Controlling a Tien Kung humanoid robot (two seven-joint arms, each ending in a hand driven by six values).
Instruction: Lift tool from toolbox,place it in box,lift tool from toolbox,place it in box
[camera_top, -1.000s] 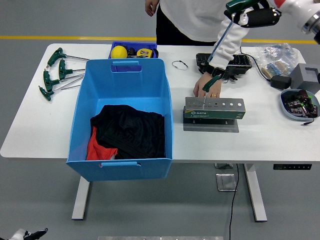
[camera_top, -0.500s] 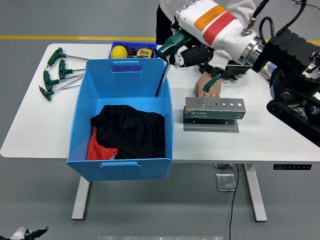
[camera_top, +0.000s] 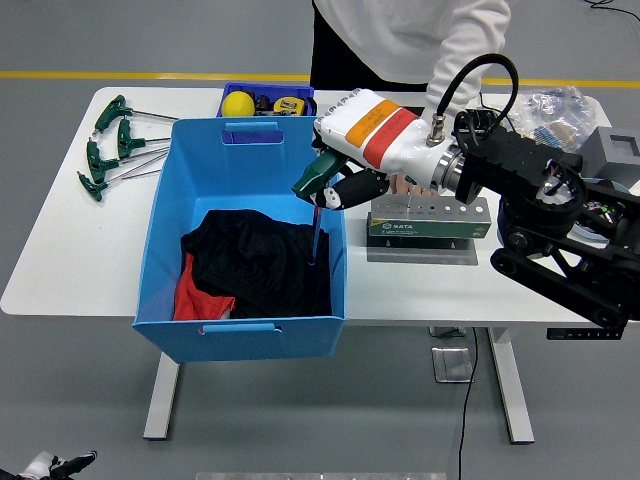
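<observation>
Grey workshop floor with a yellow line frames the white desk (camera_top: 80, 270), where my right hand (camera_top: 345, 190) hangs over the right side of the blue box (camera_top: 165, 240). My fingers (camera_top: 335, 197) are curled on the green handle of a T-handle tool (camera_top: 314, 210), its thin steel shaft pointing down into the box with the tip just above, or perhaps touching, the dark clothing (camera_top: 265, 265) heaped inside; I cannot tell which. Beside the box, on its right, sits the grey metal toolbox (camera_top: 430, 218), a row of holes along its top. A person's hand (camera_top: 403, 184) shows just behind my wrist at the toolbox's far edge, mostly hidden. My left hand just shows at the bottom left corner.

I judge the tool light but rigid: a hard steel rod with a moulded grip that should not give or slip much under my fingers. The handle looks to me like the place to hold it, since the bare shaft is narrow and smooth and would likely turn in a grasp. Hung from the top like this, it should drop straight, and the soft cloth below ought to cushion the landing. More green-handled tools (camera_top: 110, 145) lie at the desk's far left, and a small blue tray (camera_top: 300, 93) with a yellow ball (camera_top: 238, 103) sits behind the box.
</observation>
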